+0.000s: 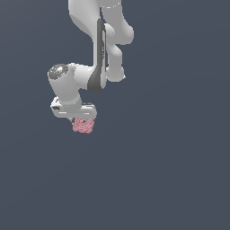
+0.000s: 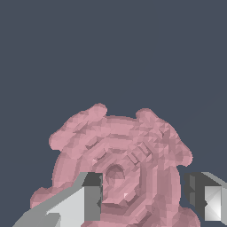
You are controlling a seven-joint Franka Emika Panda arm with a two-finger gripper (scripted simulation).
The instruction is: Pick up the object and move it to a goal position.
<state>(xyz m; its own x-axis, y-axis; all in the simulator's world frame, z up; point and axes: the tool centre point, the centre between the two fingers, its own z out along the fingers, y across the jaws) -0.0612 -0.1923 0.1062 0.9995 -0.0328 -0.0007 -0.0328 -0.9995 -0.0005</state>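
Observation:
The object point(image 1: 83, 125) is a small pink lumpy rosette. In the exterior view it sits directly under the white gripper point(image 1: 81, 120), tight against the hand's underside, and it hides the fingers. In the wrist view the object point(image 2: 128, 146) fills the space between the two fingers point(image 2: 88, 199), and its swirled centre lies between the dark pads. One pad overlaps its surface and the other sits at its edge. The jaws stand partly apart, not closed against the object's sides. Nothing shows whether the object rests on a surface.
The white arm point(image 1: 101, 49) comes down from the top of the exterior view and bends toward that view's left. Plain dark grey-blue background surrounds everything, and no other objects, edges or goal marker show.

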